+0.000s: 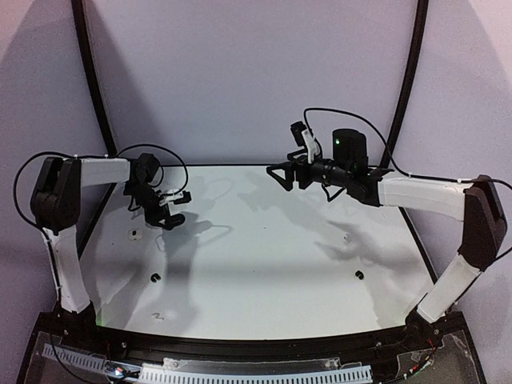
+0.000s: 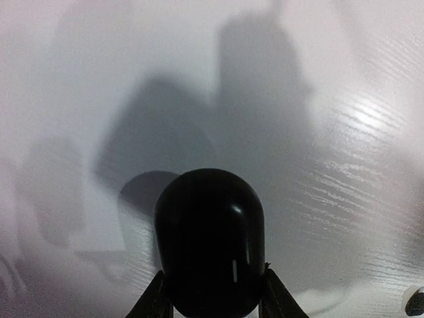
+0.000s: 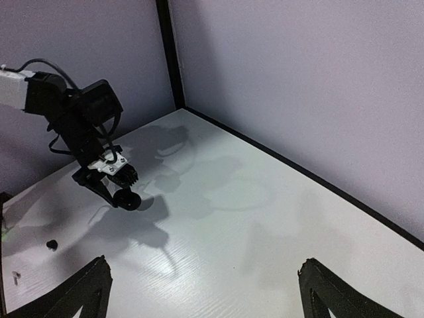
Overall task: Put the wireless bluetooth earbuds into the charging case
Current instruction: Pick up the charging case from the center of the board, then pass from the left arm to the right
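Table white, walls lilac; left hand clamps black case, right hand spread wide.

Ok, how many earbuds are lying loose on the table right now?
4. The left white earbud lies at far left, with the left black earbud nearer the bases. The right white earbud shows faintly at right, with the right black earbud just nearer. More could be hidden.

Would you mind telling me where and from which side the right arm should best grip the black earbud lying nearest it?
Probably from straight above, the open right gripper closing its fingers across the middle of the black earbud. It is a tiny pebble lying low on the table, with nothing beside it; its exact shape is too small to tell.
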Tool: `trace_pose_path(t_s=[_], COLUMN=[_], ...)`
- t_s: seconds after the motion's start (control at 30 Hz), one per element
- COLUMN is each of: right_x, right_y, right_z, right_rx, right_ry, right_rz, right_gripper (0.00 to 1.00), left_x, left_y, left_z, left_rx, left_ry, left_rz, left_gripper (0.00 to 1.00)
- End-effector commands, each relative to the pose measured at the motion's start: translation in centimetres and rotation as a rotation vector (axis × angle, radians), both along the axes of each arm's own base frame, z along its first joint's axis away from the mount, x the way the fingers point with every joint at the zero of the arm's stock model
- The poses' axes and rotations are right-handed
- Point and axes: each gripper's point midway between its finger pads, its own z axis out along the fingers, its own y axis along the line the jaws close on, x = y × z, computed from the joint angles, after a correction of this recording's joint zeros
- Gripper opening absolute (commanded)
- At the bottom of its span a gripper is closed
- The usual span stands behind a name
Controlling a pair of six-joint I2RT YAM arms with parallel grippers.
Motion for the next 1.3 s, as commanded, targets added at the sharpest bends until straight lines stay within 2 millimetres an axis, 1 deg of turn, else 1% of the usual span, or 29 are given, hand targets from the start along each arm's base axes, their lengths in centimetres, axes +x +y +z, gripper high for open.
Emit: trace_pose_path(t_s=[0.0, 0.03, 0.07, 0.1, 0.13, 0.17, 0.2, 0.23, 0.27, 0.3, 0.33, 0.37, 0.4, 0.43, 0.5, 0.53, 0.67, 0.8, 0.87, 0.93, 1.0, 1.03, 1.07, 1.13, 1.2, 1.23, 1.27], right_x=[1.3, 1.3, 1.5, 1.3, 1.2, 0.7, 0.2, 0.0, -0.3, -0.9, -1.3, -2.2, -3.1, -5.0, -6.7, -7.0, -6.9, -7.0, -6.3, -6.2, -6.2, -6.3, -6.2, -6.1, -6.0, -5.9, -5.9], right_y=[1.6, 2.4, 2.9, 4.0, 4.8, 6.0, 6.9, 7.7, 8.4, 9.2, 9.6, 10.4, 10.9, 11.9, 12.8, 12.9, 13.2, 14.3, 14.8, 15.0, 15.2, 15.2, 15.3, 15.5, 15.4, 15.4, 15.4], right_z=[0.8, 1.4, 1.2, 2.2, 1.9, 2.9, 2.8, 3.4, 4.1, 5.0, 5.4, 6.3, 6.9, 7.7, 8.2, 8.1, 7.3, 6.5, 5.9, 6.0, 6.3, 6.3, 6.3, 6.2, 6.2, 6.3, 6.4], right_rx=[0.083, 0.11, 0.12, 0.158, 0.169, 0.192, 0.197, 0.206, 0.217, 0.228, 0.232, 0.232, 0.23, 0.213, 0.188, 0.181, 0.179, 0.157, 0.144, 0.153, 0.167, 0.167, 0.168, 0.159, 0.152, 0.152, 0.152], right_ry=[0.136, 0.168, 0.197, 0.231, 0.268, 0.282, 0.305, 0.306, 0.302, 0.284, 0.267, 0.225, 0.189, 0.11, 0.021, 0.011, 0.041, 0.042, 0.053, 0.05, 0.039, 0.037, 0.032, 0.025, 0.012, 0.003, -0.002], right_rz=[-0.03, -0.012, -0.003, 0.032, 0.053, 0.108, 0.147, 0.171, 0.197, 0.223, 0.237, 0.267, 0.296, 0.349, 0.371, 0.368, 0.357, 0.349, 0.329, 0.327, 0.339, 0.341, 0.345, 0.348, 0.341, 0.338, 0.339], right_gripper=[0.99, 0.98, 0.98, 0.98, 0.97, 0.95, 0.93, 0.91, 0.9, 0.88, 0.87, 0.86, 0.86, 0.87, 0.89, 0.89, 0.83, 0.76, 0.7, 0.66, 0.56, 0.54, 0.51, 0.47, 0.45, 0.42, 0.35], left_x=[2.3, 2.0, 1.9, 1.5, 1.1, 0.2, -0.3, -1.3, -1.8, -3.3, -3.7, -4.7, -5.0, -5.4, -6.1, -6.2, -6.1, -6.4, -6.8, -7.0, -7.1, -7.1, -7.1, -7.1, -7.2, -7.2, -7.3], left_y=[-3.0, -3.9, -4.5, -5.6, -6.1, -7.2, -7.8, -7.9, -9.4, -9.9, -10.3, -10.8, -11.1, -11.4, -12.5, -12.6, -13.0, -13.4, -13.6, -13.7, -13.6, -13.7, -13.7, -13.7, -13.8, -13.8, -13.8], left_z=[9.5, 12.0, 13.2, 15.9, 17.2, 19.5, 19.7, 22.2, 24.1, 23.5, 24.9, 24.8, 24.8, 25.3, 25.8, 26.0, 26.9, 27.3, 27.3, 27.4, 27.4, 27.4, 27.4, 27.4, 27.5, 27.5, 27.5], left_rx=[-0.099, -0.108, -0.112, -0.116, -0.117, -0.114, -0.112, -0.097, -0.118, -0.102, -0.103, -0.084, -0.074, -0.05, -0.057, -0.056, -0.055, -0.067, -0.081, -0.087, -0.086, -0.085, -0.084, -0.083, -0.082, -0.083, -0.083], left_ry=[-0.286, -0.365, -0.417, -0.536, -0.6, -0.726, -0.802, -0.914, -1.025, -1.082, -1.138, -1.168, -1.197, -1.229, -1.261, -1.268, -1.315, -1.333, -1.333, -1.334, -1.337, -1.338, -1.339, -1.343, -1.346, -1.349, -1.35], left_rz=[-0.042, -0.072, -0.092, -0.144, -0.172, -0.242, -0.278, -0.322, -0.357, -0.405, -0.419, -0.453, -0.47, -0.464, -0.473, -0.468, -0.456, -0.467, -0.48, -0.484, -0.488, -0.489, -0.491, -0.492, -0.494, -0.499, -0.501], left_gripper=[0.01, 0.01, 0.01, 0.01, 0.01, 0.01, 0.01, 0.01, 0.01, 0.01, 0.01, 0.01, 0.01, 0.01, 0.01, 0.01, 0.01, 0.01, 0.01, 0.01, 0.01, 0.01, 0.01, 0.01, 0.01, 0.01, 0.01])
